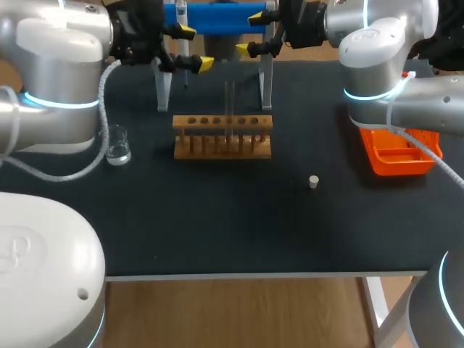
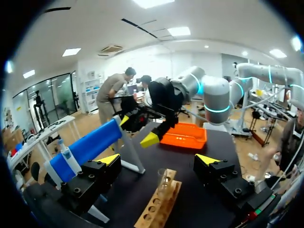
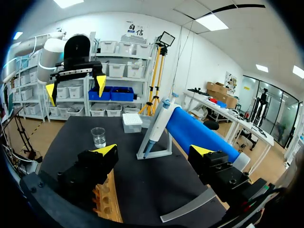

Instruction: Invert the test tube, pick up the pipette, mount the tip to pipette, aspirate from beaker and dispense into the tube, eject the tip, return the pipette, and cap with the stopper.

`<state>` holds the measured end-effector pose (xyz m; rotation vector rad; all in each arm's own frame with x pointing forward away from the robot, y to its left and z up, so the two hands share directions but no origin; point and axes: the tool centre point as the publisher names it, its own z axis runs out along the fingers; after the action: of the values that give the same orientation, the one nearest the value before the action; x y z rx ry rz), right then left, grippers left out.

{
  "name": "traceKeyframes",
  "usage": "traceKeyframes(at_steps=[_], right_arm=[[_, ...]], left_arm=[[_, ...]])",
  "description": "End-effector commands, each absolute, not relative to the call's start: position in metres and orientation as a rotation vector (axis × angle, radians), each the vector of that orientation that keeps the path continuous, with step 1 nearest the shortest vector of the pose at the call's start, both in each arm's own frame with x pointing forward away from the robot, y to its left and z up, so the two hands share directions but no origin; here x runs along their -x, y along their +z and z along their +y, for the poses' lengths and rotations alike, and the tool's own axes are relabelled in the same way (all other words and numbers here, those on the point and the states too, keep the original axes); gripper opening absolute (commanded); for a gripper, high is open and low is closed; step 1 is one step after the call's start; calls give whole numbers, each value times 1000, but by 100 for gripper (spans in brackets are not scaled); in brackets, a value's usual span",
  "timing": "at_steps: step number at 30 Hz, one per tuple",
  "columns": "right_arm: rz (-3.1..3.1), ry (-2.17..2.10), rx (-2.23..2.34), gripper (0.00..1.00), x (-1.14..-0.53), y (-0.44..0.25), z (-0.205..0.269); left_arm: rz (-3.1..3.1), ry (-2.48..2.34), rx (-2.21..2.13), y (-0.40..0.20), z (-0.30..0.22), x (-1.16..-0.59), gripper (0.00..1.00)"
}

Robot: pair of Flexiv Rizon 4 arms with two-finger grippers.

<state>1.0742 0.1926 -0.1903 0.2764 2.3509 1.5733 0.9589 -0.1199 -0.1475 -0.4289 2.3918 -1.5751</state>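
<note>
Work on this job looks like it has only just begun. Both arms hang over the far edge of the surface, by the blue stand [image 1: 217, 18]. The left gripper [image 1: 196, 47] is wide open and holds nothing. The right gripper [image 1: 255, 35] is wide open too, with nothing in it.

The pipette [image 3: 159, 124] leans on the stand, so I think picking it up is not yet done. The test tube [image 1: 230, 109] stands in the wooden rack [image 1: 222, 145] in the middle of the surface. Its open end seems to be up, but I cannot be sure. The beaker [image 1: 118, 145] sits near the left edge with a little clear water in it. The white box of tips [image 3: 132, 122] is beside the stand. The small white stopper [image 1: 314, 182] lies alone toward the right edge, well apart from the rack.

So I think putting on a tip, sucking up water, filling the tube, dropping the tip, putting the pipette back and capping are all left to do.

I can read no words on any of these things.
</note>
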Motion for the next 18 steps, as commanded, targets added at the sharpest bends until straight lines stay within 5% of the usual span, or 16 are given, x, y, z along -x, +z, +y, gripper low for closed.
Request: traceKeyframes(at_steps=[1,18], right_arm=[[2356,1572,-276,100,-1075,-190,193],[2356,1572,-276,100,-1075,-190,193]], left_arm=[[2530,-1695,286,-161,-119,-961,100],[2621,-1560,237,-200,-142,-963,100]])
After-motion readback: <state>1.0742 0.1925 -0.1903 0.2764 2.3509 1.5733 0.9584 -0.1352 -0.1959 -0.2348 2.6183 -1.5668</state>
